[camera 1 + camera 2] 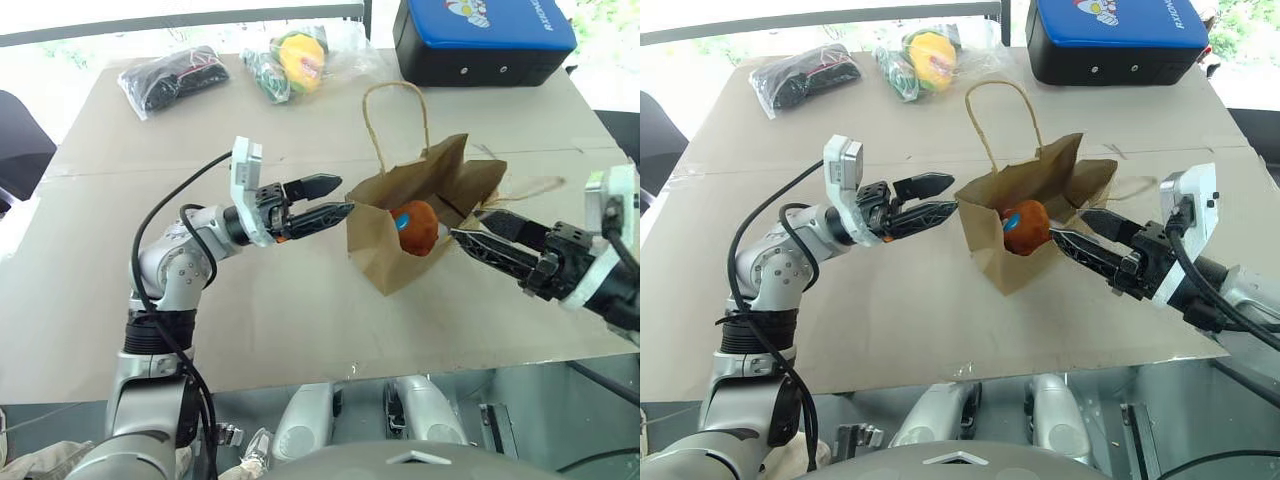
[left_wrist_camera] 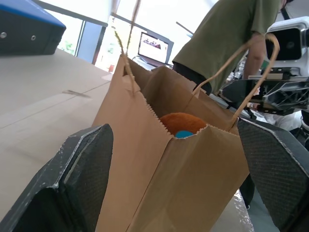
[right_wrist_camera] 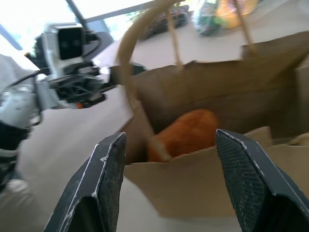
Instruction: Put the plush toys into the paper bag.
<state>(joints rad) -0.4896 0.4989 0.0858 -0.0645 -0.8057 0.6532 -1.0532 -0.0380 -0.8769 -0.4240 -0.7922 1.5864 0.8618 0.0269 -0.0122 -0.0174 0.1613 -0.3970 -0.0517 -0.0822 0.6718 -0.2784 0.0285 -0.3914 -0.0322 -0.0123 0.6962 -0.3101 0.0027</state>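
Note:
The brown paper bag [image 1: 385, 255] stands open in the middle of the table, one loop handle [image 1: 372, 120] upright. An orange plush toy [image 1: 417, 228] with a blue spot lies inside it, seen over the rim in the left wrist view [image 2: 181, 123] and the right wrist view [image 3: 186, 135]. My left gripper [image 1: 347, 195] is open and level, its fingertips at the bag's left edge with the bag [image 2: 193, 183] straight ahead of them. At the bag's right rim my right gripper [image 1: 466, 224] is open, with the rim between its fingers.
At the table's far edge lie a clear plastic bag of yellow-green items [image 1: 295, 60], a bag of black items [image 1: 175, 78] and a blue-topped black case [image 1: 480, 35]. A person in a green shirt [image 2: 227, 38] stands beyond the table.

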